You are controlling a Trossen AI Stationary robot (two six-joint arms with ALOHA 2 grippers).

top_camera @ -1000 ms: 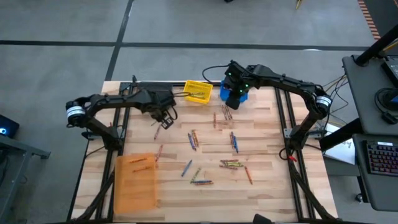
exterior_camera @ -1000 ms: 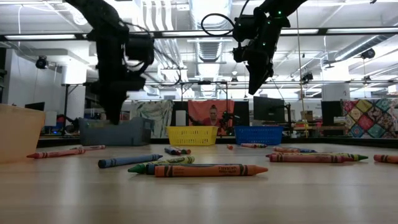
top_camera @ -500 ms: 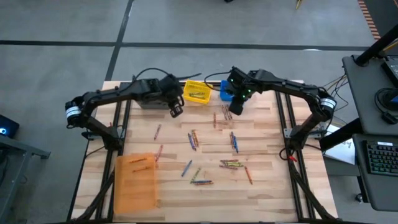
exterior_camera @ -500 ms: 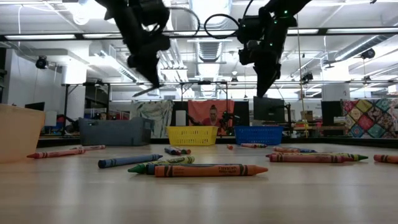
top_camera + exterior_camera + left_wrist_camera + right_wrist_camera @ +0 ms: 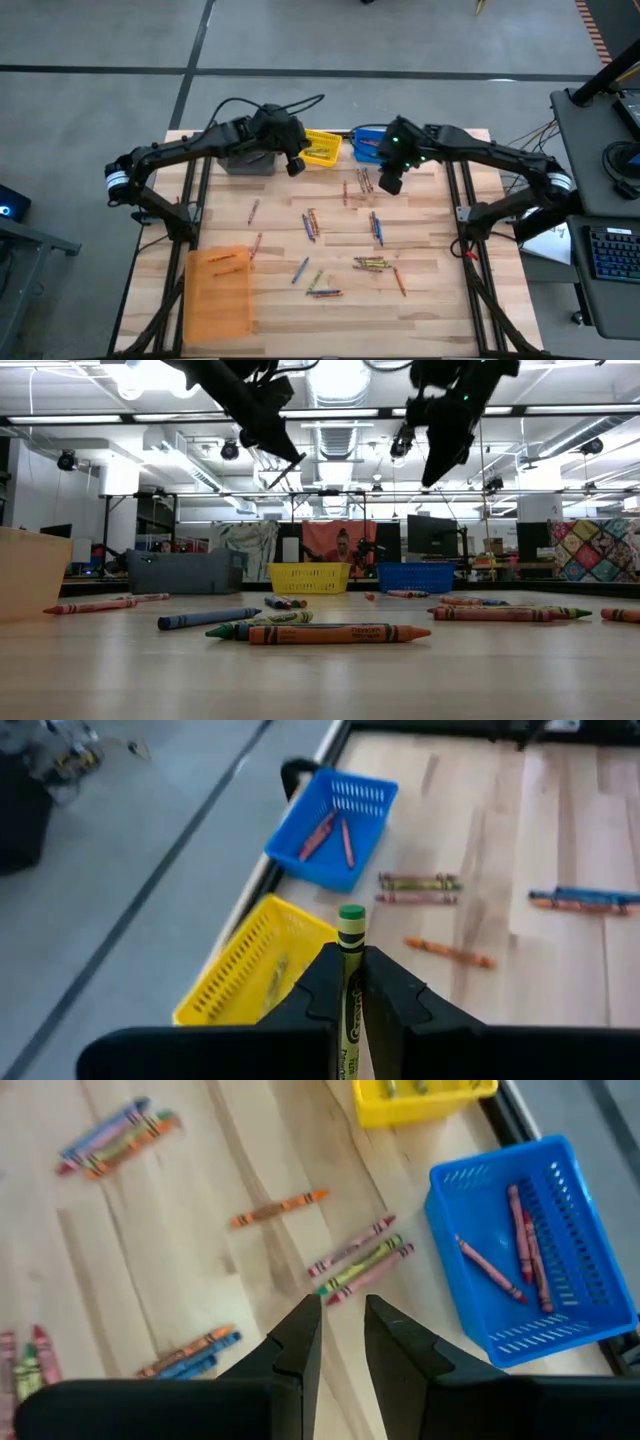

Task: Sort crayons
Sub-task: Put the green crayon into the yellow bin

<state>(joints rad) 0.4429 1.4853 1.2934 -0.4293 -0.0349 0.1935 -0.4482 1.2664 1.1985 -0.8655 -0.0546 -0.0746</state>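
Observation:
Several crayons lie loose on the wooden table [image 5: 430, 250], among them a group [image 5: 372, 263] and a pair [image 5: 312, 225]. My left gripper [image 5: 293, 165] hangs above the table beside the yellow bin [image 5: 320, 147], shut on a green crayon [image 5: 350, 950]. My right gripper [image 5: 390, 182] hovers open over some crayons [image 5: 360, 1260] just near of the blue bin [image 5: 368, 143]; nothing is between its fingers [image 5: 300, 1345]. The blue bin [image 5: 530, 1250] holds a few red crayons. My left gripper pinches the green crayon between its two fingers, along its wrapped shaft [image 5: 351, 982]. The crayon lies across the fingers, and its green end [image 5: 351, 915] sticks out to one side. The fingers slant downward toward the far right. The crayon is lifted clear of the table.
A grey bin [image 5: 248, 160] stands at the far left next to the yellow bin, and an orange bin [image 5: 218, 292] at the near left. Black frame rails [image 5: 455, 190] run along both table sides. In the low view a red cloth with a picture of a person [image 5: 345, 550] hangs in the room behind.
My left gripper has risen from the table with the green crayon and gone toward the far right, up to the yellow bin, tipping from pointing down to a shallow slant. My right gripper has drawn back from over the blue bin toward the table's near side.

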